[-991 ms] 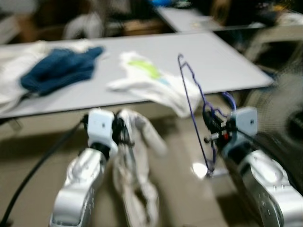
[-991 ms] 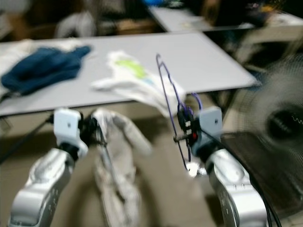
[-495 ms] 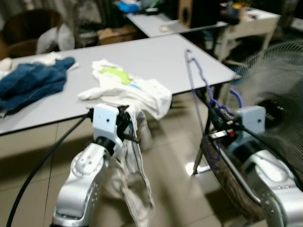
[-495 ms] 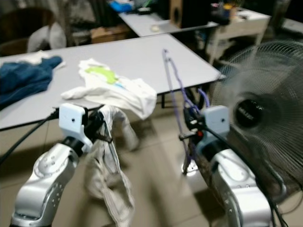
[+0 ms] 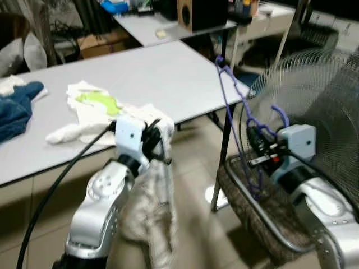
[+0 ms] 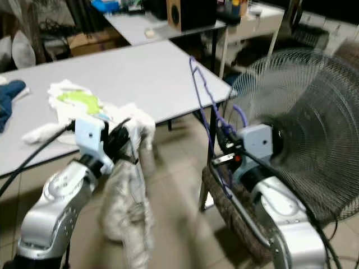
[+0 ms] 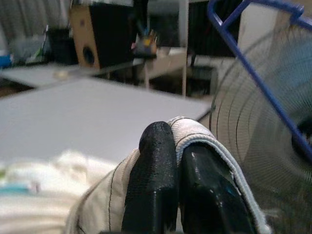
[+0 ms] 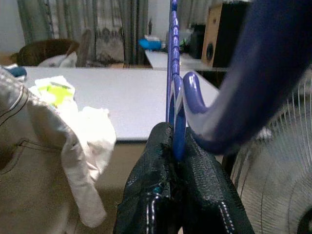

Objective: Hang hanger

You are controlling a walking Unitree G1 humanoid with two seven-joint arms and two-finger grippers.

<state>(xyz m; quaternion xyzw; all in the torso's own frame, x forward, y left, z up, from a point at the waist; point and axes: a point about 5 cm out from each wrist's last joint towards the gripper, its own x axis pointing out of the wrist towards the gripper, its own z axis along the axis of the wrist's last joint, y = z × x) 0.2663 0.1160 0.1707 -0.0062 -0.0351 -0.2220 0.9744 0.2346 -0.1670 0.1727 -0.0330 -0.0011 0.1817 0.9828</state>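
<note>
A blue plastic hanger (image 5: 233, 106) stands upright, edge-on, and my right gripper (image 5: 255, 147) is shut on it near its hook (image 8: 195, 105). In the right wrist view the hanger (image 8: 173, 73) runs up from between the black fingers (image 8: 146, 195). My left gripper (image 5: 154, 140) is shut on a beige garment (image 5: 151, 207) that hangs down limp toward the floor. The left wrist view has the cloth (image 7: 195, 134) folded over the closed fingers (image 7: 156, 165). The two grippers are held apart at about the same height, in front of the grey table (image 5: 140, 73).
A white shirt with a green print (image 5: 92, 109) and a blue cloth (image 5: 14, 109) lie on the table. A large standing fan (image 5: 314, 101) is close on the right, beside the right arm. A second table with a speaker (image 5: 199, 11) stands behind. Tiled floor lies below.
The camera has turned to the right: table and clothes slid left, the fan came further into view. Both grippers keep their hold on the hanger and the garment.
</note>
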